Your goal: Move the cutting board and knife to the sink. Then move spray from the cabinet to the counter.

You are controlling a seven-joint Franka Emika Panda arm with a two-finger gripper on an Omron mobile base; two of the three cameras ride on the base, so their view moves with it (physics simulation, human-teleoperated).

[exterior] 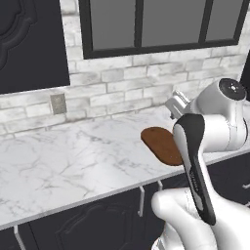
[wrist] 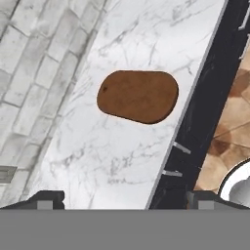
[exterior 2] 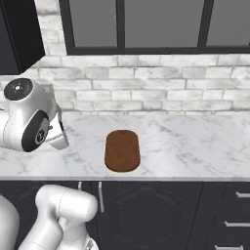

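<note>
The brown wooden cutting board [exterior: 161, 144] [exterior 2: 122, 150] [wrist: 138, 95] lies flat on the white marble counter [exterior: 73, 156] [exterior 2: 195, 141] [wrist: 146, 29], near its front edge, with nothing on it. My gripper [wrist: 124, 199] hangs above the counter to the board's left and is open, with nothing between its fingers; the hand [exterior 2: 57, 133] shows beside the arm's big joint. The board sits ahead of the fingertips [wrist: 46, 197] in the hand view. The knife, the sink and the spray are out of view.
A pale brick wall with a dark-framed window [exterior 2: 146, 24] backs the counter, with a wall outlet [exterior: 58, 103] at the left. A dark upper cabinet with a carved panel [exterior: 29, 44] hangs at the far left. Dark lower doors [exterior 2: 146, 210] and drawers [exterior 2: 234, 195] run under the counter.
</note>
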